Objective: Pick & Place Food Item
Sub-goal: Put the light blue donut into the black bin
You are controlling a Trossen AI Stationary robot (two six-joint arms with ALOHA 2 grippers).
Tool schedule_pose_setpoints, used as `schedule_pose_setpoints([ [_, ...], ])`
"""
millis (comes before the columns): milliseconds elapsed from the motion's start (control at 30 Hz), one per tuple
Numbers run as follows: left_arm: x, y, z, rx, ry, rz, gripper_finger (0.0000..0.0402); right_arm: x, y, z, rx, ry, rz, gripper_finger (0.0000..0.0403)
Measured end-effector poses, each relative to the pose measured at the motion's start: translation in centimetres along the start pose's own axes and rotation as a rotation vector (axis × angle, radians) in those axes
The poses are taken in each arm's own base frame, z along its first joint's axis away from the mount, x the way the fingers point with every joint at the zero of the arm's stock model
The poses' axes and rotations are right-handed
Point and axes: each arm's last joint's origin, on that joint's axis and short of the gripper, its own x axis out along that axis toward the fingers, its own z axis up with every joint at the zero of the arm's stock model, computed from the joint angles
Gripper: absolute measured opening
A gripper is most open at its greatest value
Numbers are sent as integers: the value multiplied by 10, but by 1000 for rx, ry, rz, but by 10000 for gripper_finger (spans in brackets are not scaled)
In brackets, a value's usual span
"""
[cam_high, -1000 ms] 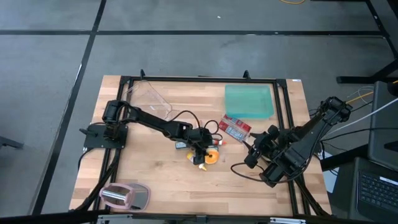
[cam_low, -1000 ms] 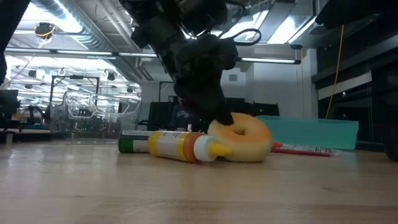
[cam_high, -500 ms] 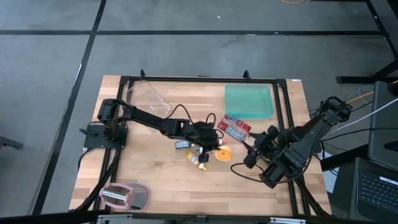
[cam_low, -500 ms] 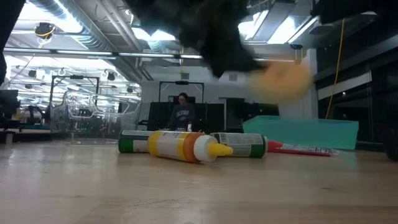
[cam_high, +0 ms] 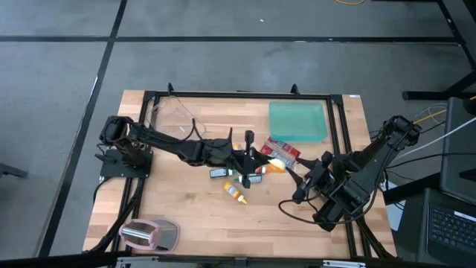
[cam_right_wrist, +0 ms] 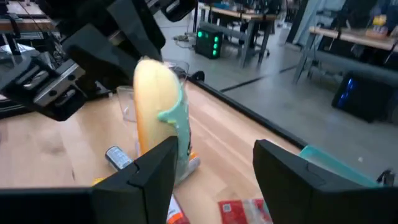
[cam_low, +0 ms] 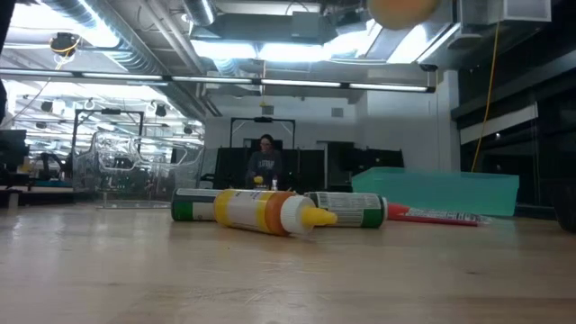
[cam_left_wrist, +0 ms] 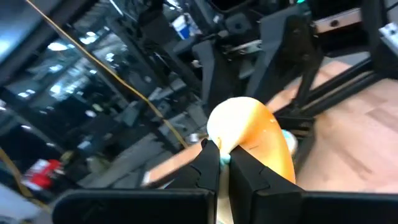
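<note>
A pale wooden table [cam_high: 186, 216] with a black frame stands on a grey floor crossed by dark lines. At its near left corner lies a pinkish, metallic object [cam_high: 151, 234]; at the far left sits a clear plastic container [cam_high: 177, 114]. Around the middle lie a yellow squeeze bottle [cam_low: 265, 213] on its side, a green-labelled bottle [cam_low: 347, 211] just behind it, and a small dark-labelled bottle [cam_high: 218, 173]. Right of these is a red and white packet [cam_high: 281, 152], and beyond it at the far right a teal tray [cam_high: 298, 120]. From table height the room behind shows ceiling lights, racks and a person [cam_low: 265, 167] standing far back.

The left arm stretches from its base at the left edge high over the table towards the centre. Its left gripper [cam_left_wrist: 224, 163] has its fingers pressed together, pinching the rim of the donut [cam_left_wrist: 254, 140], a pale orange ring with a trace of teal icing held clear of the table above the bottles and just beside the red packet.

The right arm is folded at the right edge, its right gripper [cam_right_wrist: 214, 162] pointing towards the centre with fingers spread, holding nothing, the donut hanging a little ahead of them
</note>
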Motion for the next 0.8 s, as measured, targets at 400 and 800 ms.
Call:
schedule_pose_setpoints([
  [400, -2, -4, -3, 75, 71, 62, 7, -9, 19, 6, -40, 1, 99, 208],
  [800, -4, -12, 1, 67, 47, 23, 7, 1, 22, 11, -84, 8, 88, 208],
])
